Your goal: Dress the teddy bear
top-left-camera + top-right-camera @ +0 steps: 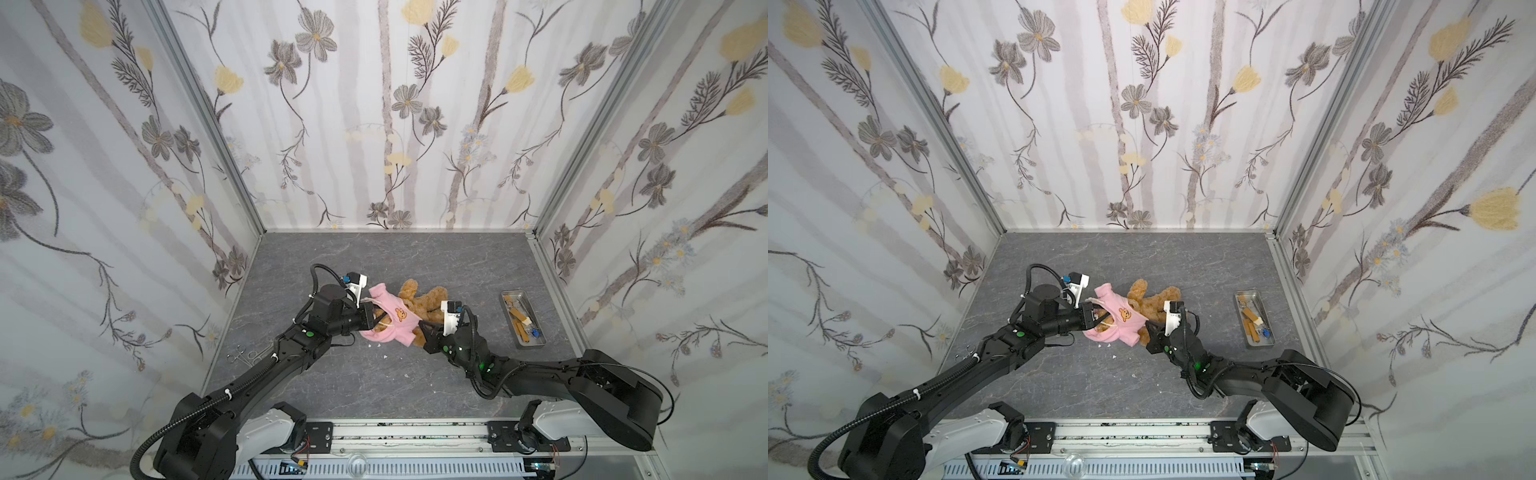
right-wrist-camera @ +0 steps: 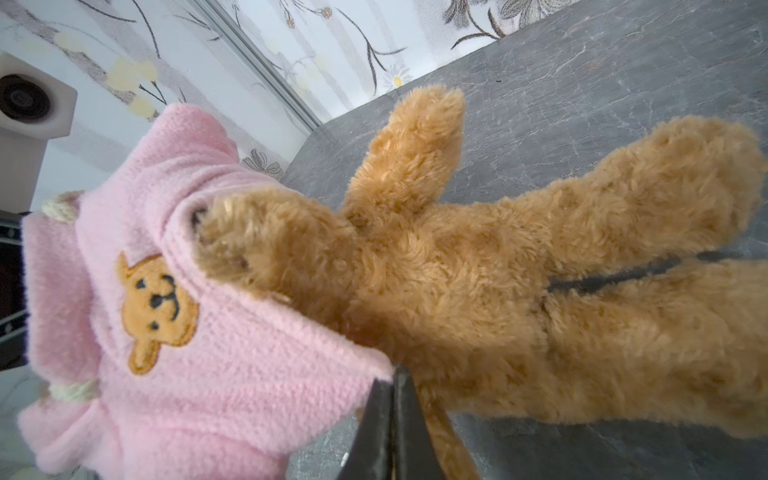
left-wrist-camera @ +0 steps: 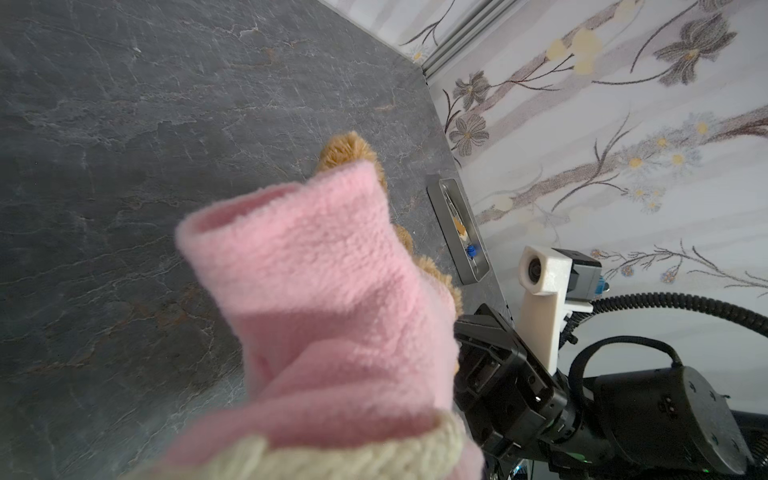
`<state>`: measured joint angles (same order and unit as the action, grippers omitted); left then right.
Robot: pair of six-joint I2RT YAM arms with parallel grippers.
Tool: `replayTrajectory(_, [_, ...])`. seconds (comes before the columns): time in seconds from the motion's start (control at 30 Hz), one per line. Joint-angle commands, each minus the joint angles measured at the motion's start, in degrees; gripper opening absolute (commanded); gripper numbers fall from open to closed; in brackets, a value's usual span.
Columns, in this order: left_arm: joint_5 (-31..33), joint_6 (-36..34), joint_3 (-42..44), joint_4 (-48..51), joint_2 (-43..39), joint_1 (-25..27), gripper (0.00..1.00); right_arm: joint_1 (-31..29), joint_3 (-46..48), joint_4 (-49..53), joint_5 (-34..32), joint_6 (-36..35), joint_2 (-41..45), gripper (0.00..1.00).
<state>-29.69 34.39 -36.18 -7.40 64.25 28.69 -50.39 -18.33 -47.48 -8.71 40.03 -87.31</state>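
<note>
The golden-brown teddy bear [image 1: 424, 301] [image 1: 1152, 305] lies on the grey table, legs toward the right wall. A pink hoodie [image 1: 392, 318] [image 1: 1121, 320] with an orange bear-face patch covers its head and shoulders. In the right wrist view one arm of the teddy bear [image 2: 498, 291] pokes out under the hem of the hoodie [image 2: 187, 332] and the other lies free. My right gripper [image 2: 392, 374] [image 1: 419, 326] is shut on the hem's corner. My left gripper [image 1: 376, 321] [image 1: 1096, 320] is at the hood end, shut on the fabric. The hoodie [image 3: 332, 291] hides its jaws.
A metal tray [image 1: 519, 296] [image 1: 1250, 294] with small tools stands near the right wall. Steel forceps [image 1: 245, 356] lie by the left wall. Small white scraps [image 1: 384, 356] dot the table in front of the bear. Walls enclose three sides.
</note>
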Motion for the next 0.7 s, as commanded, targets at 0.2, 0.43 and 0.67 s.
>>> replayTrajectory(0.2, [-1.59,-8.74,0.14,-3.85,0.89,-0.91,0.00,1.58,-1.50,2.46,9.19,-8.71,-1.02,0.07])
replayTrajectory(0.43, [-0.53,-12.59,0.48,-3.92,0.85,-0.84,0.00,2.95,-3.05,5.64,24.63,-16.29,2.60,0.38])
replayTrajectory(0.67, [-1.33,-13.10,0.45,-3.93,1.19,-0.74,0.00,4.77,-6.75,6.05,26.54,-16.48,3.17,0.40])
